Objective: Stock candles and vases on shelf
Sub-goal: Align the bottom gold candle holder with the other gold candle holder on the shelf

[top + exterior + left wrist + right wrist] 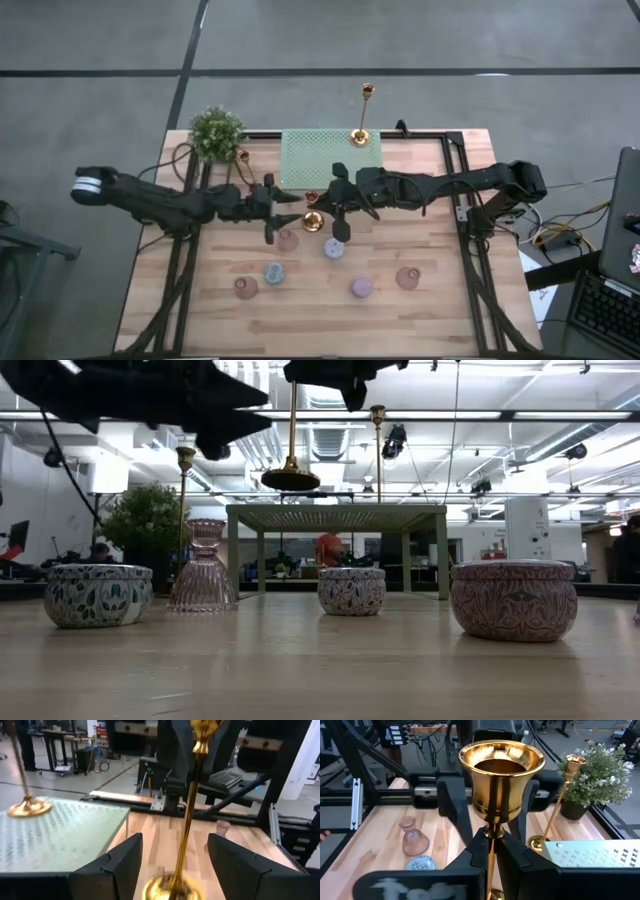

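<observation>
A gold candlestick is clamped by the right gripper; the left gripper is spread open short of it. It should be kept upright until its base is over the shelf.

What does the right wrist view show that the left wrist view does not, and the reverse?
Only the right wrist view: the plant. Only the left wrist view: another candlestick standing on the shelf. Both: the shelf and the lifted candlestick, with the right gripper jaws shut on its stem and the left gripper jaws open short of it.
</observation>
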